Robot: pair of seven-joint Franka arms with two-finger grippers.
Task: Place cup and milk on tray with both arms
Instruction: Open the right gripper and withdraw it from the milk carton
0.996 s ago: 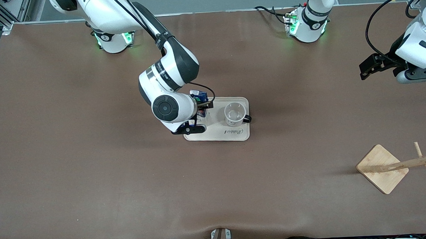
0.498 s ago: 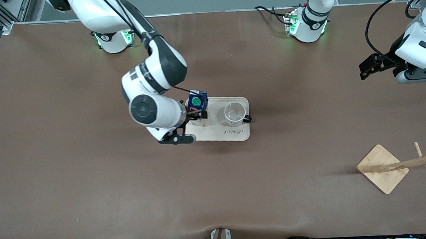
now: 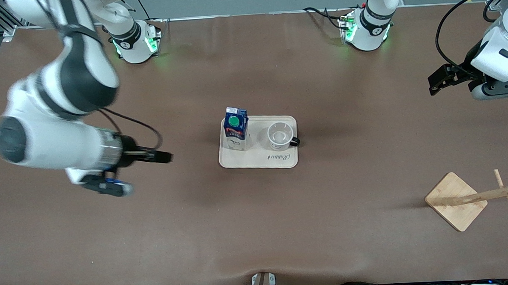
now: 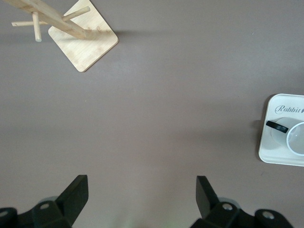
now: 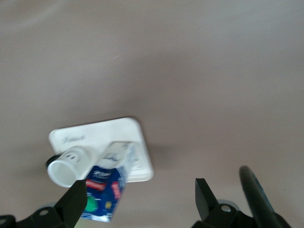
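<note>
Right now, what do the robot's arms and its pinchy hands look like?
Both arms are glossy white with rounded segments and black bands at the joints. Their round bases glow with green lights, and black cables loop along them. The right gripper and the left gripper are black, each with two flat fingers. The right arm's wrist has a round dark-grey cap.

1. "Rabbit" in dark script on the floor of the tray, along the edge nearest the front camera, just beside the cup.
2. Same word whole at the picture's edge in the left wrist view, legible as "Rabbit".
3. Printing on the milk carton's sides too small and blurred to read.
</note>
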